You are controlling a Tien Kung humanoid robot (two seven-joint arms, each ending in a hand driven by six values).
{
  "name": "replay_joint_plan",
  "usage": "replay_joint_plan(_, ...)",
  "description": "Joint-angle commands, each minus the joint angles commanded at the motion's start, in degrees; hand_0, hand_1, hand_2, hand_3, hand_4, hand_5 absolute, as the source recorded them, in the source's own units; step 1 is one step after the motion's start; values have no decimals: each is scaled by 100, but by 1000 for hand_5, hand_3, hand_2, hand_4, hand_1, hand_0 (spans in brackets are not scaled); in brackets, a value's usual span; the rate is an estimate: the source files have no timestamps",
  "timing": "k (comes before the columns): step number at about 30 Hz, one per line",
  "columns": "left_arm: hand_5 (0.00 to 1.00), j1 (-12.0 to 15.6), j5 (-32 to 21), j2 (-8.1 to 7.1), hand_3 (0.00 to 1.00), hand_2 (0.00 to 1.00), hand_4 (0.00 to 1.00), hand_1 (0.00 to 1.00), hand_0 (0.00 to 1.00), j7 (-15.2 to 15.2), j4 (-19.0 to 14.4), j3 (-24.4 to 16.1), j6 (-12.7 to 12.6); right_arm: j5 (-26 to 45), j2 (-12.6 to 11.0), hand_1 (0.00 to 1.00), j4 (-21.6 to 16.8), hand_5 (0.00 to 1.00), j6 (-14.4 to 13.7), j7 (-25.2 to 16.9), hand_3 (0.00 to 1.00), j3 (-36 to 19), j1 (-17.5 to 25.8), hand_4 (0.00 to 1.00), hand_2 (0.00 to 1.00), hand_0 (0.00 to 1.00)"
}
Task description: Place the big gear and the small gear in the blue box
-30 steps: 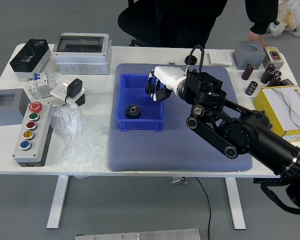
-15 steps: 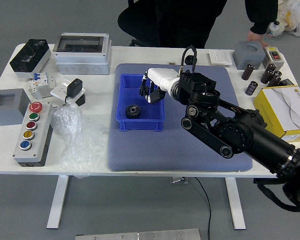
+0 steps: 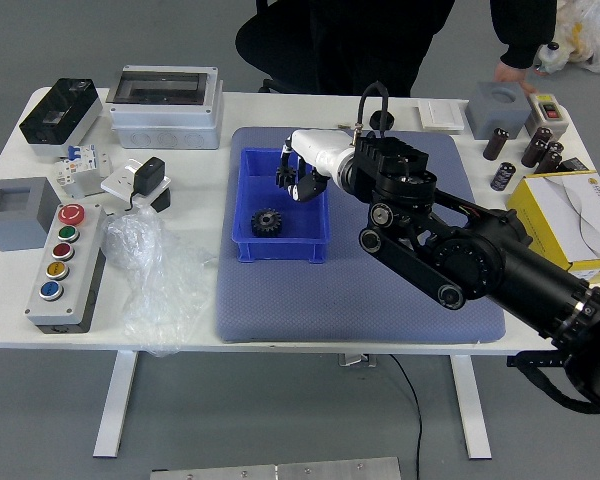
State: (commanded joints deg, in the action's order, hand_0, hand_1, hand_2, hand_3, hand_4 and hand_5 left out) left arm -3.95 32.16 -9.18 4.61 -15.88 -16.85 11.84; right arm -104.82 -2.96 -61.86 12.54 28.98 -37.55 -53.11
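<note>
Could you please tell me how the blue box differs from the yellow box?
The blue box is open, showing a black gear inside; the yellow box has a white top.
The blue box stands on the mat; the yellow box is beyond the mat's right side.
Both are on the table.

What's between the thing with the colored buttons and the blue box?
The head view shows a crumpled clear bag, white table and the mat's edge before the blue box.

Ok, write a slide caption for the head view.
The right robot hand reaches over the blue box, where a dark gear lies.
</note>
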Motion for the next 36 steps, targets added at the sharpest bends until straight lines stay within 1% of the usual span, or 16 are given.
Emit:
replay_joint_plan(4, 379, -9, 0, -1, 795, 834, 612, 837, 865, 0, 0, -7, 0, 14, -6, 341, 11, 163, 24, 1, 615, -10, -12, 469, 445, 392)
replay_joint_plan(5, 379, -9, 0, -1, 793, 834, 612, 837, 865, 0, 0, -8, 0, 16, -10, 358, 13, 182, 32, 2, 619, -18, -13, 520, 464, 401)
replay_joint_plan(10, 379, -11, -7, 5, 793, 834, 612, 837, 865, 1, 2, -3, 0, 46, -41, 358, 22, 182, 89, 17, 619, -65, -23, 520, 464, 401)
replay_joint_plan(11, 378, -13, -5, 6, 792, 834, 612, 838, 865, 1, 2, -5, 0, 53, -46, 388, 24, 289, 100, 19, 622, -73, -24, 722, 488, 292)
replay_joint_plan(16, 378, -18, 5, 4, 792, 834, 612, 838, 865, 0, 1, -15, -1, 96, -70, 388, 42, 289, 155, 33, 622, -103, -30, 722, 488, 292)
replay_joint_plan(17, 378, -17, 7, 2, 793, 834, 612, 838, 865, 0, 1, -17, -1, 106, -75, 417, 47, 321, 167, 37, 648, -107, -30, 769, 519, 306)
replay_joint_plan(22, 378, -13, 9, -4, 793, 834, 612, 838, 865, 1, 2, -19, -1, 137, -93, 417, 62, 321, 234, 60, 648, -122, -34, 769, 519, 306)
replay_joint_plan(23, 379, -13, 9, -4, 792, 834, 612, 838, 865, 1, 3, -20, -1, 140, -96, 441, 63, 350, 244, 63, 705, -125, -36, 810, 569, 325)
replay_joint_plan(28, 379, -13, 18, -2, 792, 834, 612, 838, 865, 0, 2, -41, -1, 139, -133, 441, 50, 350, 273, 76, 705, -140, -53, 810, 569, 325)
replay_joint_plan(29, 377, -12, 17, -2, 793, 834, 612, 838, 865, 0, 2, -43, -1, 137, -144, 448, 44, 358, 278, 78, 720, -145, -59, 824, 579, 332)
replay_joint_plan(36, 378, -7, 27, 1, 793, 834, 612, 838, 865, 0, 3, -77, 0, 133, -258, 448, -3, 367, 320, 92, 722, -184, -97, 832, 578, 332)
